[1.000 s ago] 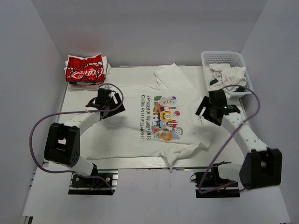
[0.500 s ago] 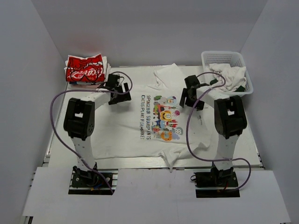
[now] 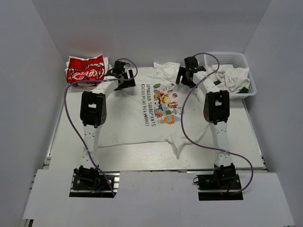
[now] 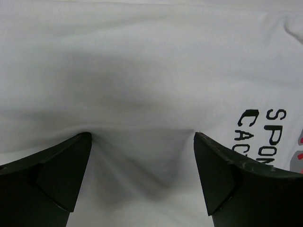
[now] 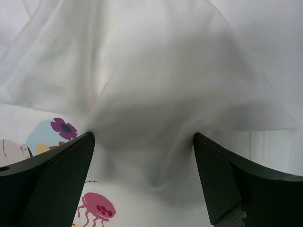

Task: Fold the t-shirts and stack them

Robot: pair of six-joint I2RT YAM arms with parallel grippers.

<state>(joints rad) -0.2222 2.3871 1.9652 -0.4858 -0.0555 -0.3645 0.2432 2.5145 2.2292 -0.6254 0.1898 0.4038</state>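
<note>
The large white t-shirt [image 3: 158,106] with cartoon print and dark lettering lies spread on the table, its far part bunched up. The red t-shirt [image 3: 85,69] with white script lies folded on a stack at the far left. My left gripper [image 3: 124,78] is open, its tips pressed on the white shirt's far left part [image 4: 142,71], with a crease of cloth between them [image 4: 142,135]. My right gripper [image 3: 185,75] is open on the far right part, beside the print, with bunched white cloth [image 5: 156,71] between its tips [image 5: 142,135].
A white basket [image 3: 210,56] holding more white clothes stands at the far right, close to the right arm. Grey walls close in the table at the back and both sides. Purple cables loop from both arms over the shirt.
Both arms have stretched from the shirt's sides out to its far end. The white shirt has shifted away from the bases and bunched at its far edge.
</note>
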